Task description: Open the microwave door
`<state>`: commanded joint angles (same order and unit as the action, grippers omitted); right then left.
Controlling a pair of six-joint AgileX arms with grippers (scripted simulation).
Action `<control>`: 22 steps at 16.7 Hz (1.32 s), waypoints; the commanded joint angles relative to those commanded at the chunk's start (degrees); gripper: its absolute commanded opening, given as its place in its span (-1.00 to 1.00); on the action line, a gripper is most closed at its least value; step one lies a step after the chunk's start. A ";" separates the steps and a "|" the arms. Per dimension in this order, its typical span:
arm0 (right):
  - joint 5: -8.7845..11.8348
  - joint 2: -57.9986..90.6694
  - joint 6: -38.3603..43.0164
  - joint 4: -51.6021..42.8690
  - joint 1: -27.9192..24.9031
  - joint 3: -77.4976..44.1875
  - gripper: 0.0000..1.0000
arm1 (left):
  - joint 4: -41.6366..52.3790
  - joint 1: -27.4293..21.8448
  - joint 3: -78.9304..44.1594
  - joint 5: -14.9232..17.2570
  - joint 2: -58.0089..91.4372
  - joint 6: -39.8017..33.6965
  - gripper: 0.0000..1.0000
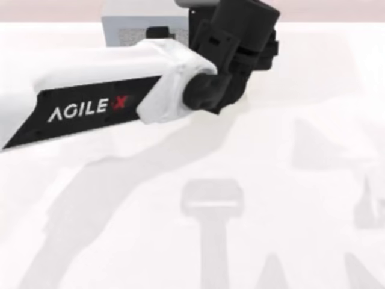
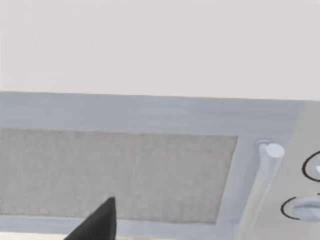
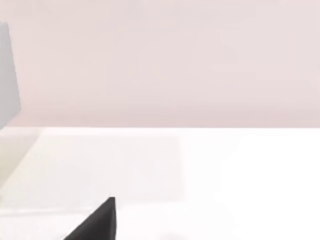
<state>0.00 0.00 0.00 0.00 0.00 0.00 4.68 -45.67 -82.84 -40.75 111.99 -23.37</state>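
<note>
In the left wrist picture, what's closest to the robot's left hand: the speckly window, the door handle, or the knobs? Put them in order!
1. Speckly window, right by the left hand's dark fingertip.
2. Door handle, past the window's edge.
3. Knobs, beyond the handle, at the picture's edge.

Support surface: white table (image 1: pixel 289 198), plain and matte, filling nearly the whole top view. Soft grey shadows cross its near half.

The microwave (image 1: pixel 135 24) stands raised above the table at the far edge, left of centre; only its light-grey top and a strip of speckled front show in the top view, the remainder is covered. In the right wrist view the tabletop runs flat back to a pale pink wall, with a grey corner of the microwave at the frame's edge.
</note>
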 joint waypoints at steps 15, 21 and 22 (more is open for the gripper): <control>0.00 0.00 0.00 0.00 0.00 0.00 1.00 | -4.44 6.25 -11.40 5.48 13.20 4.33 1.00; 0.00 0.00 0.00 0.00 0.00 0.00 1.00 | -4.44 6.25 -11.40 5.48 13.20 4.33 0.25; 0.00 0.00 0.00 0.00 0.00 0.00 1.00 | -4.44 6.25 -11.40 5.48 13.20 4.33 0.10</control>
<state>0.00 0.00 0.00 0.00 0.00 0.00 0.24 -39.42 -94.24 -35.27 125.19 -19.04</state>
